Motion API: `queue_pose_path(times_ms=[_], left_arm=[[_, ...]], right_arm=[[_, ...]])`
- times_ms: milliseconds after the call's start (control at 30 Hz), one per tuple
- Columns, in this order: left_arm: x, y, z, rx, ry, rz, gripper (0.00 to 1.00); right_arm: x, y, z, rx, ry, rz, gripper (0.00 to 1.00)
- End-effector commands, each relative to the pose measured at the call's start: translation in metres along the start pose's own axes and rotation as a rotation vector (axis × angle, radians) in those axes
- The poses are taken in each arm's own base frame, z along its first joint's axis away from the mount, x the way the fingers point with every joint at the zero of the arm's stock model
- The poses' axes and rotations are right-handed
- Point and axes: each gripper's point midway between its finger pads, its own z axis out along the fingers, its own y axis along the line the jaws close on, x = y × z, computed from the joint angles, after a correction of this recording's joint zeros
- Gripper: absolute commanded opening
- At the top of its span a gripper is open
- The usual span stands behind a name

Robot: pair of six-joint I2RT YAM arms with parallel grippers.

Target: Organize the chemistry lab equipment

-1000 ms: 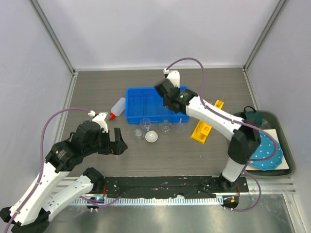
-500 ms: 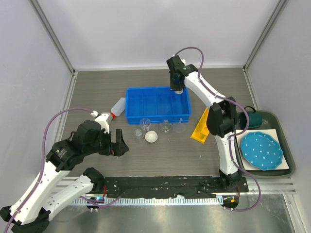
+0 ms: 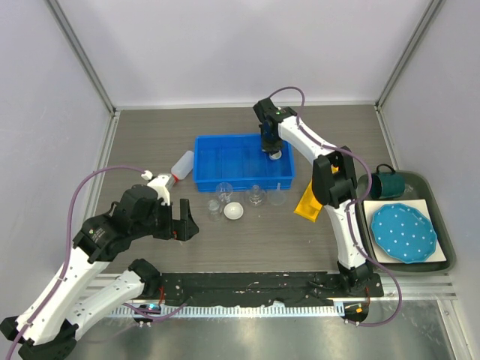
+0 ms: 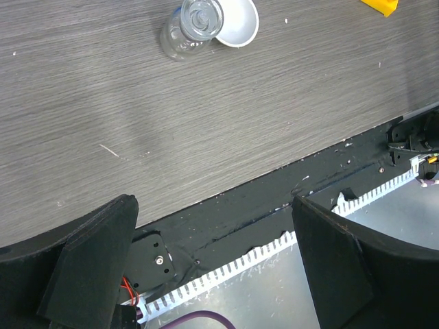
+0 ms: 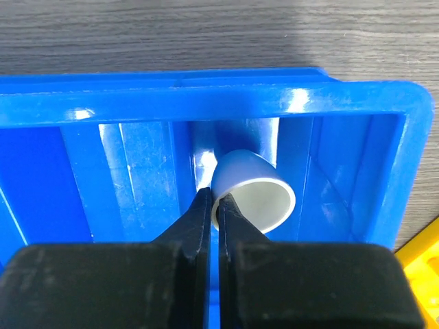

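My right gripper [image 5: 215,200] is shut on the rim of a small white dish [image 5: 257,199] and holds it inside the right end of the blue bin [image 5: 357,103]; from above the gripper [image 3: 273,148] and dish [image 3: 276,155] sit over the bin [image 3: 225,161]. In front of the bin stand clear glass beakers [image 3: 223,190], a glass funnel [image 3: 256,197] and another white dish [image 3: 234,211]. The red-capped squeeze bottle [image 3: 181,166] lies left of the bin. The yellow tube rack [image 3: 309,202] lies to the right. My left gripper [image 3: 182,218] is open and empty; its view shows a beaker [image 4: 185,31] and dish [image 4: 236,24].
A dark tray [image 3: 444,225] at the right holds the teal mug [image 3: 388,182] and the blue dotted plate [image 3: 405,232]. The black base rail [image 4: 274,205] runs along the table's near edge.
My right gripper has moved from high over the bin to the bin's right end and lowered into it with the white dish. The left arm has barely moved.
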Motion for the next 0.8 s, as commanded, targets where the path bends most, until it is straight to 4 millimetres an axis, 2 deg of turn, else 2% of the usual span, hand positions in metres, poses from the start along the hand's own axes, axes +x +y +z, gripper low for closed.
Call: queue_pose_path(times_ms=[0,200,500,600,633,767], left_arm=[[-0.008,-0.002,-0.003,0.009,-0.031,0.011,1.00],[-0.007,-0.002,-0.003,0.008,-0.033,0.009,1.00],[-0.008,-0.001,-0.005,0.002,-0.034,0.009,1.00],[-0.008,-0.001,-0.004,0.002,-0.034,0.009,1.00],[-0.008,-0.001,-0.003,0.000,-0.031,0.009,1.00],[-0.009,-0.002,-0.003,0.004,-0.034,0.015,1.00]], right_arm=[[-0.007,-0.011,-0.003,0.049,-0.030,-0.022,0.01],[-0.002,-0.018,0.008,0.095,-0.015,-0.036,0.01],[-0.001,-0.016,0.011,0.088,-0.011,-0.032,0.09],[-0.005,-0.016,0.005,0.085,-0.023,-0.027,0.15],[-0.009,-0.016,-0.001,0.080,-0.038,-0.025,0.21],[-0.024,-0.015,-0.025,0.061,-0.087,-0.014,0.30]])
